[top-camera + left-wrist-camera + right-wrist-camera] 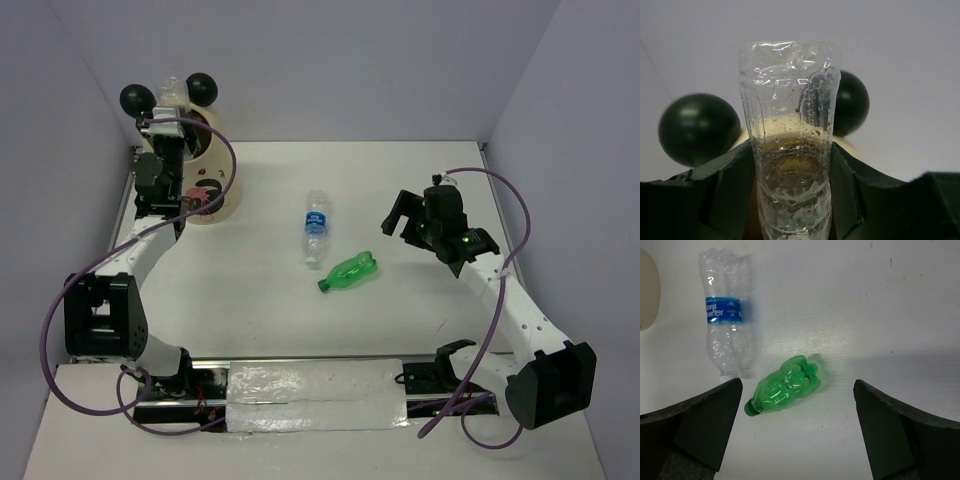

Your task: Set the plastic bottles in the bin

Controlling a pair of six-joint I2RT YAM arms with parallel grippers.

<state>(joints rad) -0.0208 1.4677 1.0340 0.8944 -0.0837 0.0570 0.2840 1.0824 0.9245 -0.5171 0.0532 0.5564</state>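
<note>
White table w/ bin, blue-label bottle, green bottle

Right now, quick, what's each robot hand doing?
Left gripper: jaws opening around the clear bottle.
Right gripper: jaws open, empty.

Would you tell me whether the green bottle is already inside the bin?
No, the green bottle lies on the table, well apart from the bin.
</note>
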